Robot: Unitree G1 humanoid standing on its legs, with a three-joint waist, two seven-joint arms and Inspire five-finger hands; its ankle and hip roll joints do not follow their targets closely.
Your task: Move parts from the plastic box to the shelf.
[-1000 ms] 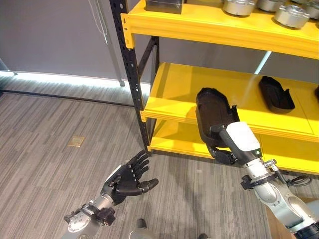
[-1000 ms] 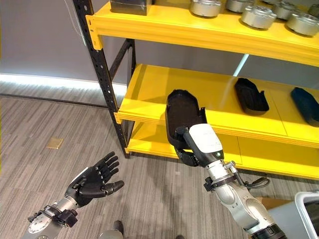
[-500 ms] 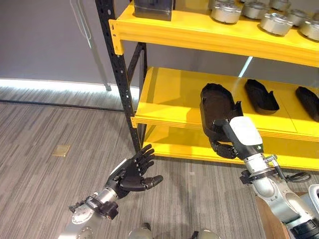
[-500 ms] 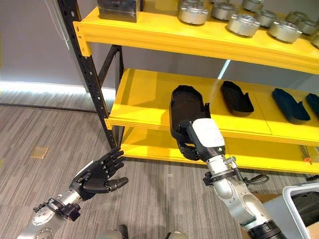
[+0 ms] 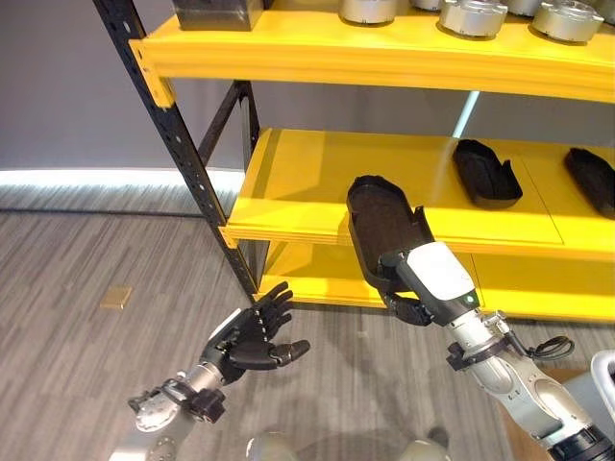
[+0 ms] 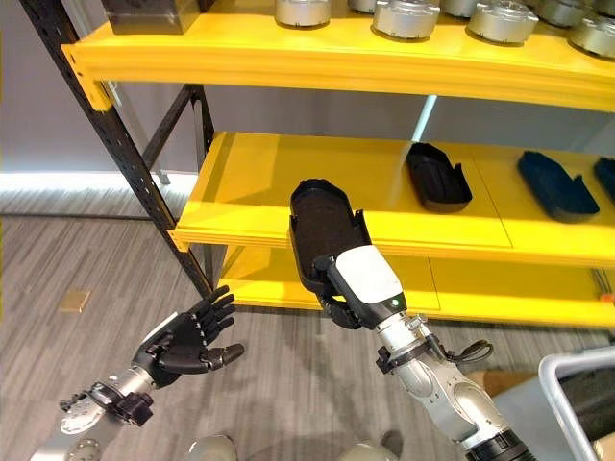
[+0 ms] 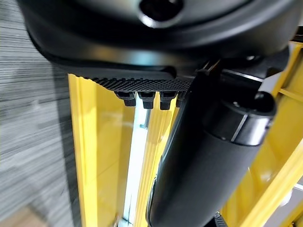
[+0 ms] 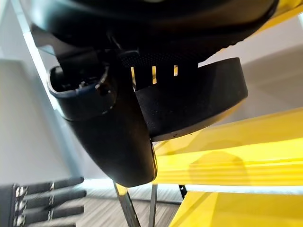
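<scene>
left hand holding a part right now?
No, the left hand hovers over the floor with fingers spread and nothing in it.

Yellow shelf (image 5: 317, 187) with black parts (image 5: 486, 173)

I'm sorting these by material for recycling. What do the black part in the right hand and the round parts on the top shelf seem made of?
The black part in the right hand looks like matte moulded plastic: dull, thin-walled, no glare. The round parts look like bare machined metal: silvery with bright highlights. Neither is certain.
</scene>
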